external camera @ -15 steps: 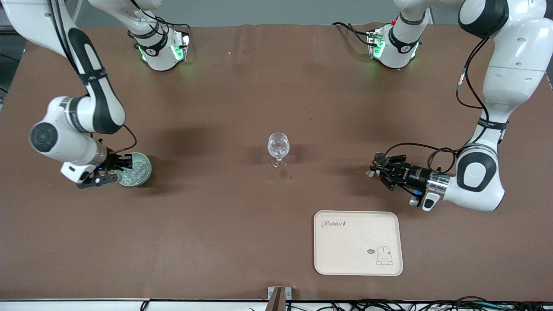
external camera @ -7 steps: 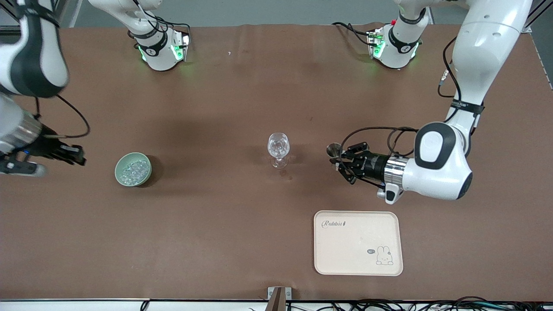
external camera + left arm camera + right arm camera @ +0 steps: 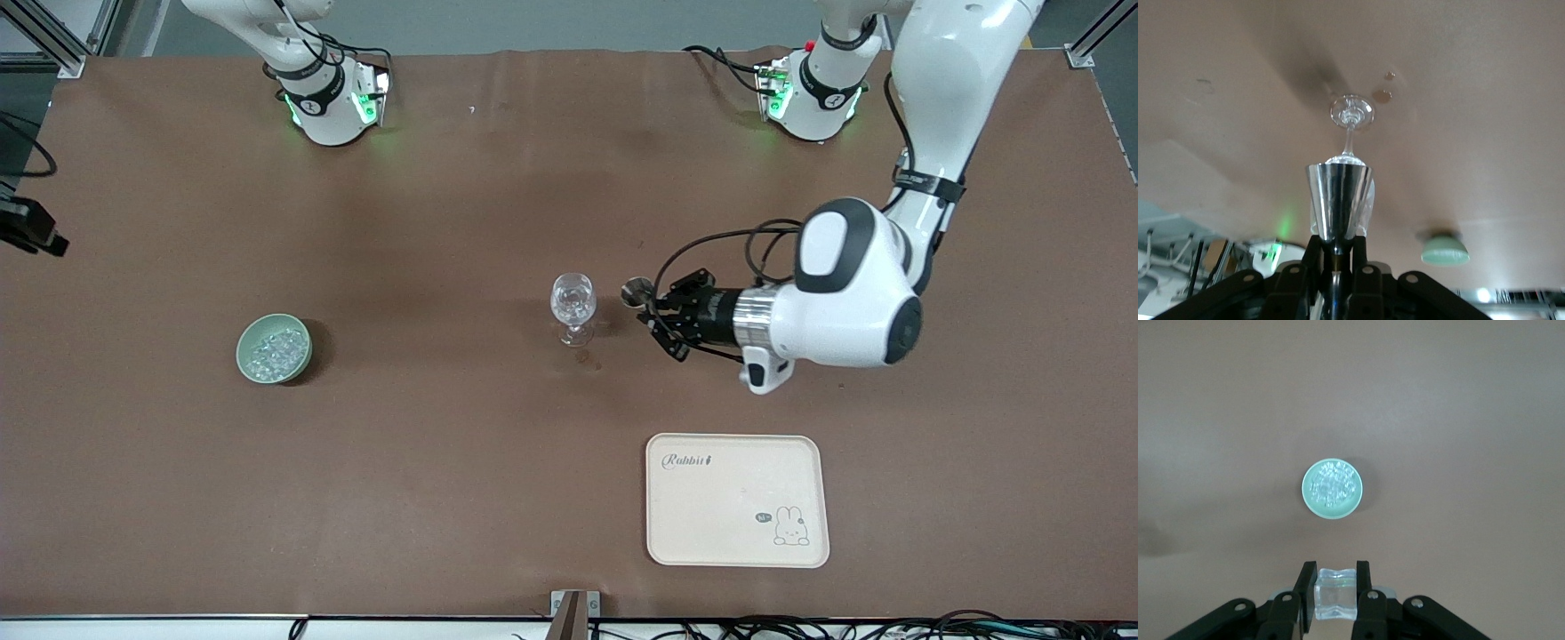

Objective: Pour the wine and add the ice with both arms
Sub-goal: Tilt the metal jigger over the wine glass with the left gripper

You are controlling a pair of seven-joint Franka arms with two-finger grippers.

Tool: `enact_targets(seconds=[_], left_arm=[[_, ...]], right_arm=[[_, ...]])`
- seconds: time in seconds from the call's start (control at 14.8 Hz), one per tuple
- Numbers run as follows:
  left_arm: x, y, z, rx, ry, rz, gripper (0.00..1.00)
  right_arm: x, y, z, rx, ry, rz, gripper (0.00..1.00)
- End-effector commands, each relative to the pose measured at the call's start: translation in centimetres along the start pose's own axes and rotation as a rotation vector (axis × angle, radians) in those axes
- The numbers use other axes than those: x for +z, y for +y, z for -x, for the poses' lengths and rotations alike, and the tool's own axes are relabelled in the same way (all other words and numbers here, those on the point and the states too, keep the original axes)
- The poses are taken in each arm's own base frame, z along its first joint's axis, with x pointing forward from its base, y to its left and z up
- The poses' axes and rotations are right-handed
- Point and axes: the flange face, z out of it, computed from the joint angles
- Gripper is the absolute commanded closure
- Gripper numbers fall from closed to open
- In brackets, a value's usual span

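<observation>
step: wine pour nearing | left tool (image 3: 647,307) pinches metal jigger (image 3: 635,291) just beside wine glass (image 3: 573,303) at mid-bench | right tool (image 3: 1334,592) pinches ice cube (image 3: 1335,593) high over green bowl (image 3: 274,348) of ice (image 3: 272,350) | next: tip jigger over the rim

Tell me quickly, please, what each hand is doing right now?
Left hand: shut on the small silver metal measuring cup, beside the clear stemmed wine glass.
Right hand: shut on a clear ice cube, above the green ice bowl.

Even overhead light, soft shadows on worktop (image 3: 462,444); front view sharp; left wrist view washed out, hazy; right wrist view clear.
</observation>
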Motion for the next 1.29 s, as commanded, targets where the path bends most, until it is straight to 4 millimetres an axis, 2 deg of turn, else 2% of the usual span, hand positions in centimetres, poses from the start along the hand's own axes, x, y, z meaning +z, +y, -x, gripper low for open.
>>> enact_targets(seconds=[0.0,0.27,0.41,0.54,0.74,0.88,1.22], left_arm=[[2.2,-0.5,3.1,-0.010,0.115,0.006,1.00],[5.2,-1.2,5.7,-0.002,0.257,-0.022,1.00],[5.6,-1.3,6.0,-0.018,0.309,-0.020,1.00],[6.5,-1.3,7.4,-0.011,0.357,0.017,1.00],[5.8,-0.8,8.2,-0.013,0.426,0.055,1.00],[6.8,-1.1,9.4,0.014,0.480,0.055,1.00],[8.3,-1.6,10.5,0.046,0.587,0.066,1.00]], right_arm=[[0.3,0.2,-0.3,0.011,-0.022,-0.001,1.00],[0.7,0.1,-0.5,0.010,-0.030,-0.013,1.00],[0.7,0.1,-0.5,0.010,-0.030,-0.013,0.99],[0.7,0.1,-0.5,0.010,-0.030,-0.013,0.99],[0.9,0.0,-0.6,0.008,-0.033,-0.014,0.99],[0.8,0.1,-0.6,0.010,-0.031,-0.014,0.99],[0.9,0.0,-0.6,0.008,-0.033,-0.014,0.99]])
